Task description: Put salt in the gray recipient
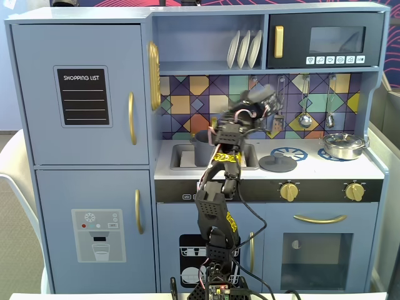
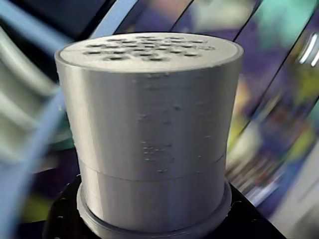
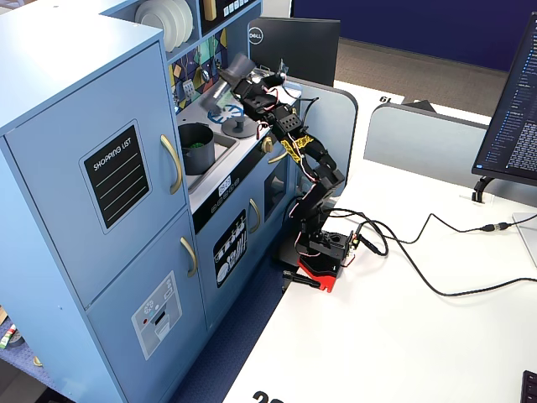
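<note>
The salt (image 2: pixel 149 124), a gray cylinder with a perforated flat top, fills the wrist view, and black gripper parts show round its base. My gripper (image 1: pixel 259 103) is shut on the salt (image 1: pixel 264 95), holding it raised and blurred in front of the tiled backsplash. From the side, the salt (image 3: pixel 226 80) hangs tilted above the counter, in my gripper (image 3: pixel 242 84). The gray recipient (image 3: pixel 197 147) stands in the sink, down and to the left of the salt. In the front fixed view my arm partly hides the gray recipient (image 1: pixel 201 147).
A flat gray lid (image 1: pixel 277 164) lies on the left burner. A shiny steel pan (image 1: pixel 342 145) sits on the right burner. Utensils (image 1: pixel 304 115) hang on the backsplash behind the gripper. White plates (image 1: pixel 244 49) stand on the shelf above. Cables (image 3: pixel 419 269) cross the white table.
</note>
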Robot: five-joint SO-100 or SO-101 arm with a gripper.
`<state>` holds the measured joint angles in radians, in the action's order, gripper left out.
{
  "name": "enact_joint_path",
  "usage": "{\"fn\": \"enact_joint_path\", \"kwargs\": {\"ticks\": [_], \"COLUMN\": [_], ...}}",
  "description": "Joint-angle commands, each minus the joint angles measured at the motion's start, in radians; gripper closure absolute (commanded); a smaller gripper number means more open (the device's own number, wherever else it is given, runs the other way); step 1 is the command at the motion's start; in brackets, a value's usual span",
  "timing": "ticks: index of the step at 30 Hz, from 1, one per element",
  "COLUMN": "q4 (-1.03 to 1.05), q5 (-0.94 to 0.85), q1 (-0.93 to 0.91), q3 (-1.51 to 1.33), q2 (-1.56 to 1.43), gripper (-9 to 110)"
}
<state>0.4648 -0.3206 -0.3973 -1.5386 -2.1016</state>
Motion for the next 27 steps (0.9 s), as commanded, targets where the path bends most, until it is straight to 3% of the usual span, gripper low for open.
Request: {"fn": "enact_joint_path", "kwargs": {"ticks": [1, 9, 21, 27], "q4": [0.063, 0.179, 0.071, 0.445], "q5": [0.436, 1.029, 1.419, 1.497], "q1": [0.155, 0.342, 0.474, 0.443], "q3": [0.149, 0.341, 0.367, 0.515], "q2": [-0.044, 0.120, 0.207, 0.278], "gripper": [101, 101, 101, 101]}}
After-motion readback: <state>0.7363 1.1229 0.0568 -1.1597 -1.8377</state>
